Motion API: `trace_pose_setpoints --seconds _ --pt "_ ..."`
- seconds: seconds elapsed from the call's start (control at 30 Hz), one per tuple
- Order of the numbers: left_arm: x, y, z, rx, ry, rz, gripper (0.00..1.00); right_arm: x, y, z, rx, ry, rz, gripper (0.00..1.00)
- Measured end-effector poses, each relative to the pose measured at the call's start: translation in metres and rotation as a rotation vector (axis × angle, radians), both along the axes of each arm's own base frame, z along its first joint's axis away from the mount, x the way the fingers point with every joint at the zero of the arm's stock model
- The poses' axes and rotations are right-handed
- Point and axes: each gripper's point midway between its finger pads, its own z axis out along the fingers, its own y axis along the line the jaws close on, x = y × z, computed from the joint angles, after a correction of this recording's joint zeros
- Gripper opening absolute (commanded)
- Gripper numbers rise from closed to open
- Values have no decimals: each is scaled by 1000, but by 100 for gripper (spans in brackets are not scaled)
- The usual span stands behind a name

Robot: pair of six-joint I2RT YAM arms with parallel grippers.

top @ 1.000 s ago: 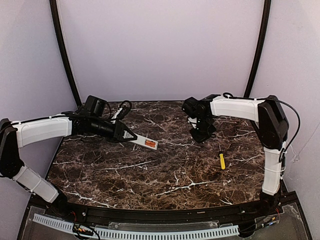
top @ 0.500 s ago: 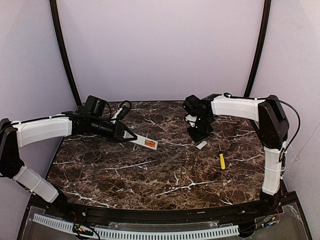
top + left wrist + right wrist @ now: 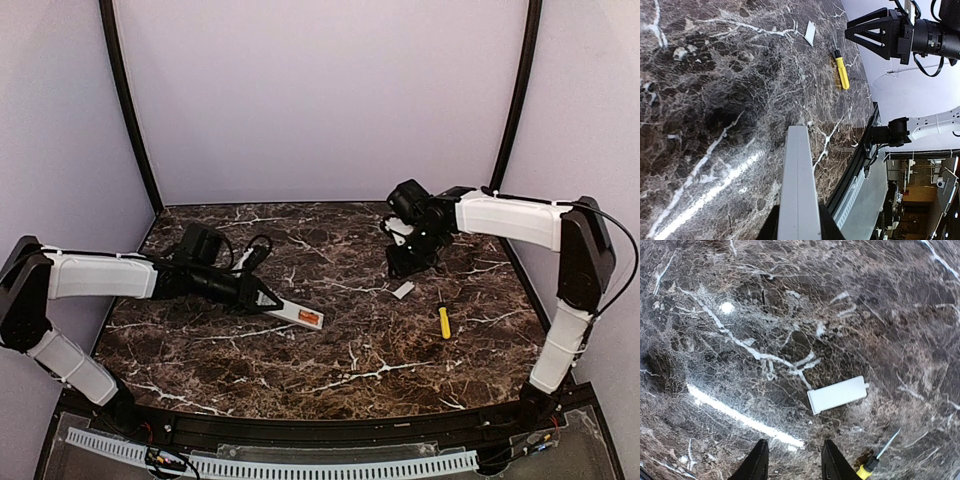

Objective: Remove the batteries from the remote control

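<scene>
Moved since a second ago: left gripper [image 3: 270, 299] swung nearer and lower, carrying the remote control [image 3: 299, 313] toward the middle of the marble table [image 3: 330, 380]; right gripper [image 3: 795, 464] raised, off the cover piece [image 3: 837, 394]. Left gripper: fingers pressed on one end of the remote control, pinching it; wrist low and near level, forearm stretched long from the left edge. Remote control: slanted, free end toward the table's middle, close over the marble; contact cannot be told. Batteries [image 3: 310, 318]: orange patch in the bay near the free end, count unclear. Right gripper: fingers spread, nothing between them, pointing down above the marble, forearm reaching in from the right. Cover piece: flat on the table, just ahead of those fingers. Screwdriver [image 3: 444, 321]: yellow-handled, near the cover piece, not touching it
</scene>
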Motion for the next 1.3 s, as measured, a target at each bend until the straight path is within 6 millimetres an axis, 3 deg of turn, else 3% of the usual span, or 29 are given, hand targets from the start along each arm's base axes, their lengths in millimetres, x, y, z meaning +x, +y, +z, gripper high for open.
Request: trace_pose_setpoints --seconds 0.17,0.73,0.93,1.07,1.3 --pt "-11 -17 -11 -24 36 1 0 -19 -15 5 25 -8 -40 49" --pt "-22 -35 -44 -27 116 27 4 -64 -58 13 73 -52 -164 65" --pt "-22 -39 -51 -36 124 20 19 -66 -64 18 90 -80 -191 73" --pt "-22 -38 -52 -30 111 14 35 -68 -69 21 99 -93 -205 78" --pt "-25 -26 -71 78 100 12 51 -69 -78 22 99 -103 -228 81"
